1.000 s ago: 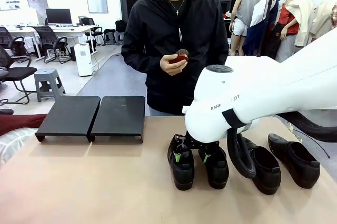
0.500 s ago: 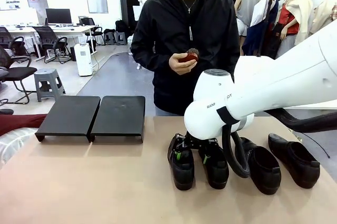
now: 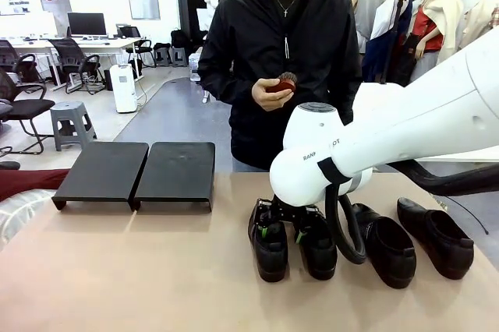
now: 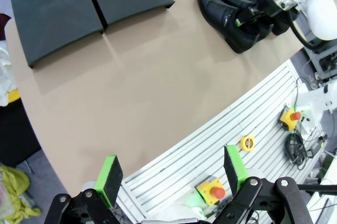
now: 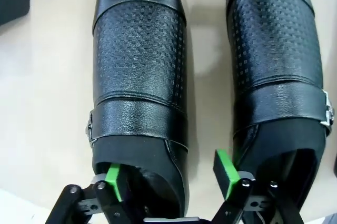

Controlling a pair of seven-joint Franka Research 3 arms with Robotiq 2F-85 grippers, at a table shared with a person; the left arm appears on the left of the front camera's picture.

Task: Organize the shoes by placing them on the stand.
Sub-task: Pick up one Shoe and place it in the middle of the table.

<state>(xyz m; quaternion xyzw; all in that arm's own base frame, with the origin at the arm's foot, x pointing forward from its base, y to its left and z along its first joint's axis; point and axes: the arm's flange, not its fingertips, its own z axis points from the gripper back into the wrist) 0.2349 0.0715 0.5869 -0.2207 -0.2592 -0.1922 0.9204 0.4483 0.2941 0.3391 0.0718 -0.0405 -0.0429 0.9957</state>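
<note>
Compared with 1 second ago, the right arm [image 3: 390,137] is sitting a little further left and lower over the shoes [image 3: 386,246], and the person [image 3: 281,44] is standing further to the right behind it. All 4 shoes are resting on the table [image 3: 156,270], in a row at its right half with toes pointing away from the robot, well apart from the stand [image 3: 175,168]. The stand's 2 platforms are lying side by side at the far left of the table, with nothing on them. The right gripper [image 3: 282,231] is reaching down at the heel of the leftmost shoe [image 3: 270,250]. In the right wrist view, 1 green pad [image 5: 113,177] is sitting inside that shoe's opening while the other is hanging in the gap beside the second shoe [image 5: 276,61], so the fingers are straddling the shoe's side wall, spread and not yet pinching it. The left gripper [image 4: 172,174] is hovering over the table's near edge, its jaws standing wide and holding nothing. The person's hand [image 3: 269,92] is cradling a small reddish object [image 3: 274,84] at chest height.
</note>
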